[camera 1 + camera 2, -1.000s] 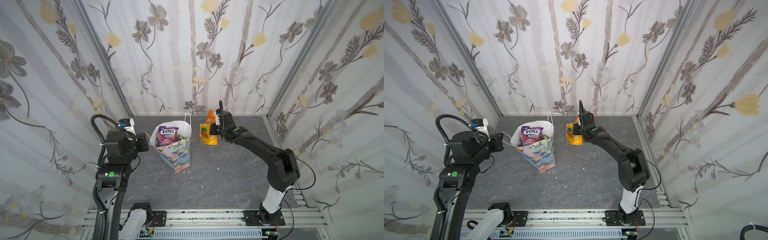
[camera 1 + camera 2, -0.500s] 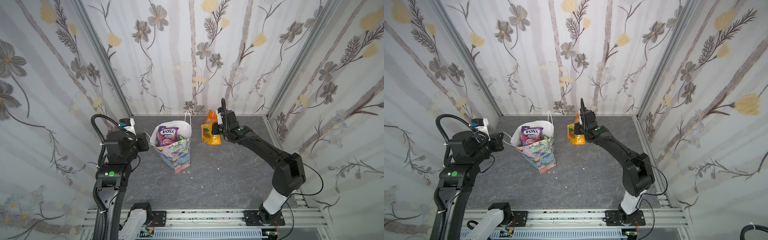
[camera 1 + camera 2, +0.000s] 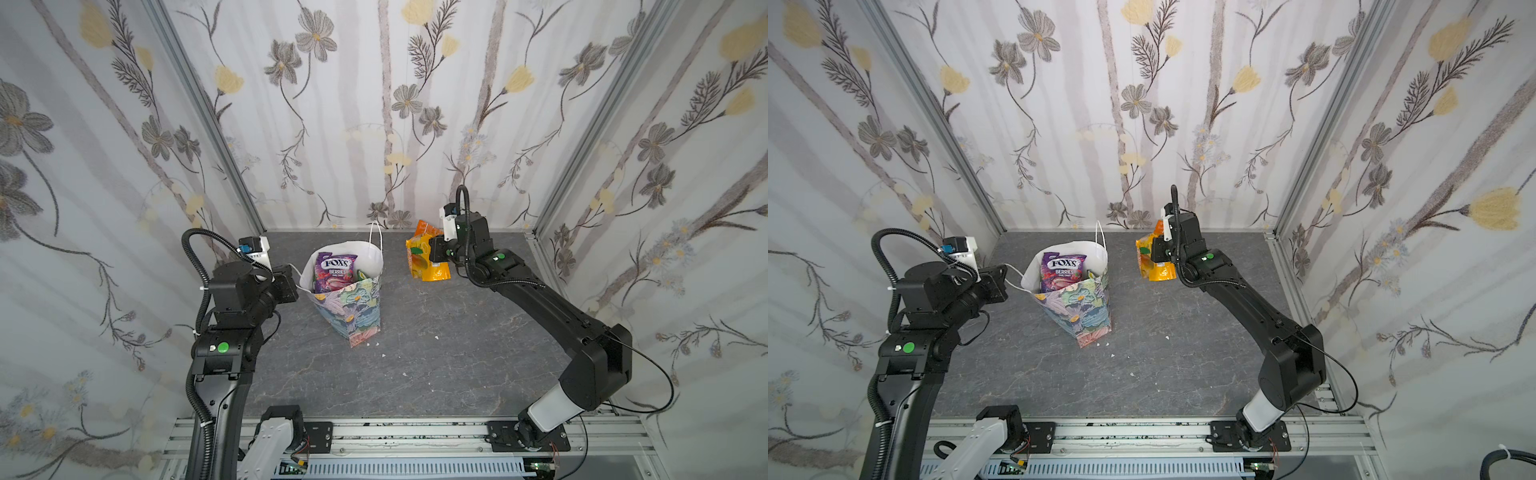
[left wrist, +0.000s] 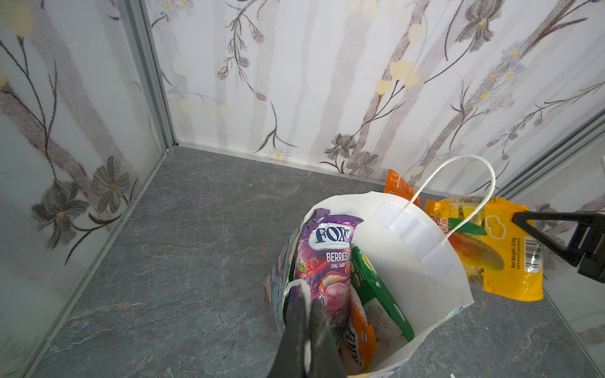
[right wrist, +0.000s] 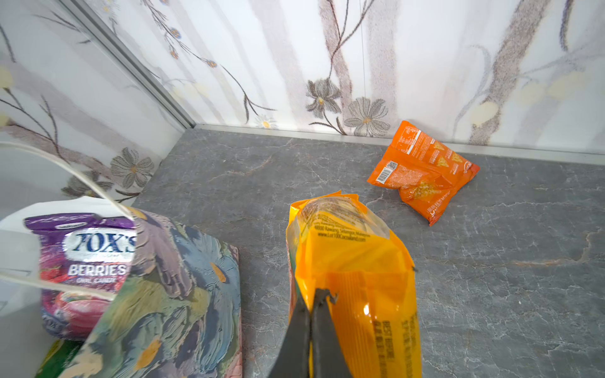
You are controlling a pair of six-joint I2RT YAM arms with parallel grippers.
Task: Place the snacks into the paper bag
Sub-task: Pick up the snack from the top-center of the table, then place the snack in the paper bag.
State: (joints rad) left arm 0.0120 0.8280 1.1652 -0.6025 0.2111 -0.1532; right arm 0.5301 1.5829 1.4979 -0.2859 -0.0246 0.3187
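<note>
The right arm's elbow has swung out toward the near rail over the last second. Its wrist has risen, and the left arm has not moved.

The right gripper [image 5: 313,296] has its jaws pinched together on the edge of the yellow gummy packet [image 5: 357,261], which hangs from them just beside the paper bag [image 3: 353,309], on the side away from the left arm. Whether its lower edge clears the grey table [image 5: 229,170] I cannot tell. The left gripper [image 4: 307,306] is likewise closed, on the white cord handle [image 4: 294,285], and this seems to pull the bag's mouth open toward that arm.

The step in hand looks like carrying the yellow packet to the bag. The next move calls for raising it above the rim and the far upright handle loop, bringing it over the white interior, and only then opening the jaws.

Already inside the bag stand the purple packet [image 4: 327,255], a green packet [image 4: 376,294] and an orange-and-white packet [image 4: 360,333]. One orange chip packet [image 5: 422,170] lies on the table near the back wall, well apart from the bag and not yet picked up.

The purple packet reads "FOX'S", "BERRIES", "OVAL CANDY". The yellow one shows "Net Weight : 320g", "BEST BEFORE", a web address ending "Cocoaland.com" and a barcode. The orange one carries a barcode and a QR code, but its print is too small to read.
</note>
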